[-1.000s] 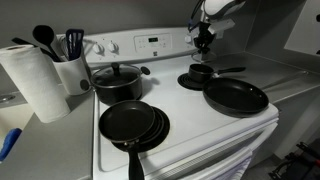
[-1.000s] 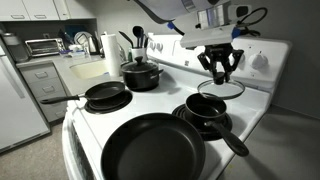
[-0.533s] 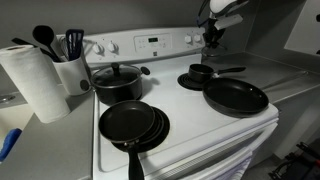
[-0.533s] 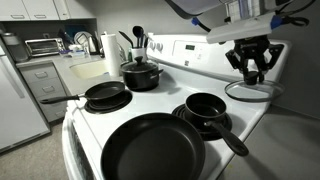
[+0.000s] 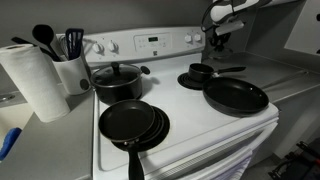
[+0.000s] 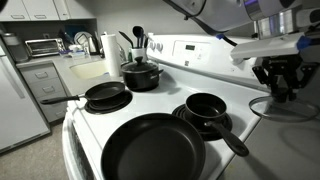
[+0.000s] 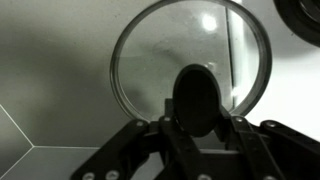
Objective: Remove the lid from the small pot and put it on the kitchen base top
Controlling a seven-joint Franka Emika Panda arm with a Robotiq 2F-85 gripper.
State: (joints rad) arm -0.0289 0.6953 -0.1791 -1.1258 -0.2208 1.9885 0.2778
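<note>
The small pot [image 5: 201,72] stands uncovered on a stove burner, its long handle pointing to the side; it also shows in an exterior view [image 6: 205,106]. My gripper [image 6: 283,82] is shut on the black knob of the lid [image 6: 287,108], a round glass lid with a dark rim. It holds the lid level just over the pale grey kitchen base top [image 6: 262,150] beside the stove. In the wrist view the gripper [image 7: 197,122] clasps the knob and the lid [image 7: 150,60] hangs over the grey top. In an exterior view the gripper [image 5: 218,38] is beyond the pot.
A big black pot [image 5: 117,80] with its own lid stands at the back of the white stove [image 5: 185,112]. Frying pans sit at the front [image 5: 132,122] and next to the small pot [image 5: 236,97]. A paper towel roll [image 5: 35,80] and utensil holder [image 5: 70,65] stand aside.
The gripper has carried the lid sideways, from above the small pot, off the stove and over the grey countertop. The pot has stayed in place.
</note>
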